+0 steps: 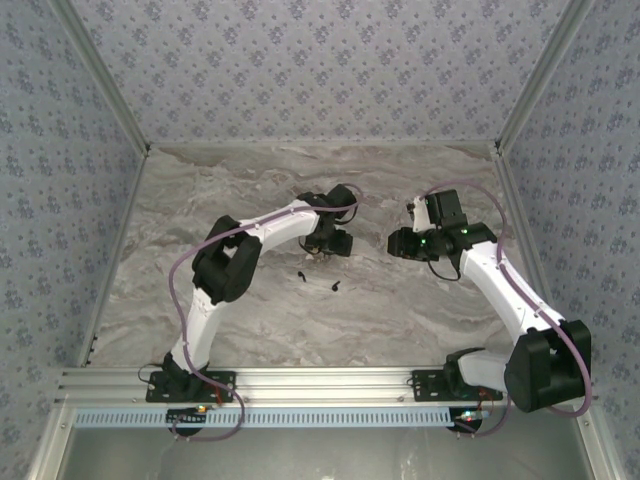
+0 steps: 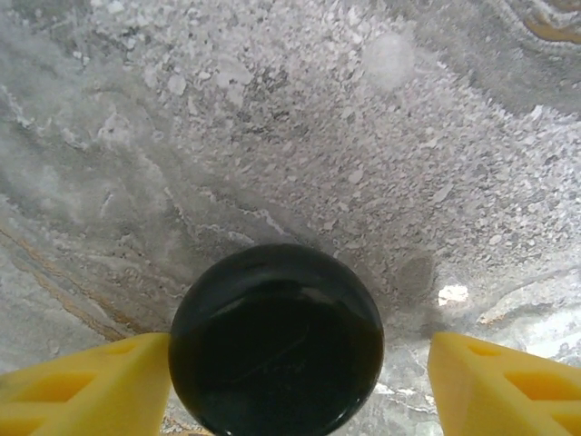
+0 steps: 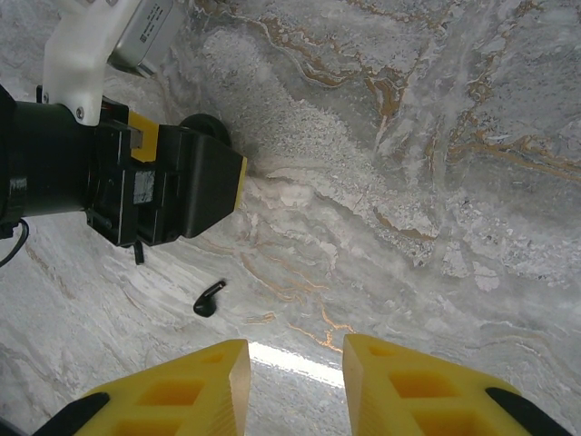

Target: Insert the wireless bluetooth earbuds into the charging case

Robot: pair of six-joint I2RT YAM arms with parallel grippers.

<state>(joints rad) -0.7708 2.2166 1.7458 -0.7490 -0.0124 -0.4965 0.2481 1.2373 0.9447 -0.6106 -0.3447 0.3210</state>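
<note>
Top external: left arm (image 1: 225, 268) folds at the elbow and reaches in to mid-table; right arm (image 1: 500, 285) comes in from the other side. The claws face each other, near but not touching.
Left claw (image 2: 300, 350): pointed down at the marble table (image 2: 272, 136) with its yellow fingers (image 2: 82, 386) spread wide.
Case (image 2: 275, 336): black, round and glossy, sitting on the table right between those fingers. The finger at picture-left touches its edge, while the other stands clear of it.
Right claw (image 3: 295, 354): raised well over the table and angled toward the left claw. Its fingers are parted, with bare marble in the gap and nothing pinched.
Earbuds (image 1: 298, 276): two black ones, loose on the table and apart from each other. Both lie just on the near side of the left claw, toward the arm bases.
Right wrist: one of the earbuds (image 3: 209, 298) lies ahead of the right claw, a little left of its gap and beneath the left claw's black body, touching neither.
</note>
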